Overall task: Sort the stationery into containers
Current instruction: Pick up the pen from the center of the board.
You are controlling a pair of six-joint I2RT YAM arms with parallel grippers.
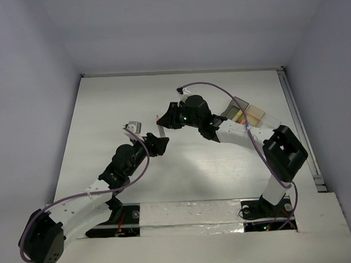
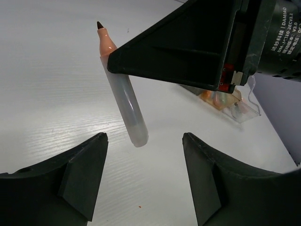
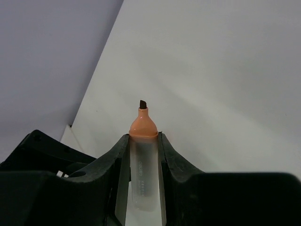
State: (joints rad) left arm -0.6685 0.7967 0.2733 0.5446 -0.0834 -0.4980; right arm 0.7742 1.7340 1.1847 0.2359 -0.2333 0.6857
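Observation:
My right gripper (image 3: 142,136) is shut on an uncapped orange highlighter (image 3: 142,165) with a clear frosted barrel and a dark chisel tip, holding it just behind the orange neck. In the left wrist view the highlighter (image 2: 124,94) hangs above the table from the right gripper's black finger (image 2: 188,52), its blunt tail pointing at my left gripper (image 2: 144,137). The left gripper is open, its fingertips on either side of the tail and just short of it, touching nothing. From above, both grippers meet mid-table around the highlighter (image 1: 161,132). The containers (image 1: 247,113) sit to the right, with coloured pieces inside (image 2: 218,100).
The containers' row lies under the right arm's forearm (image 1: 239,132). A purple cable (image 1: 220,95) loops above the right wrist. The table's right edge carries a metal rail (image 1: 299,121). Walls close in the back and the sides.

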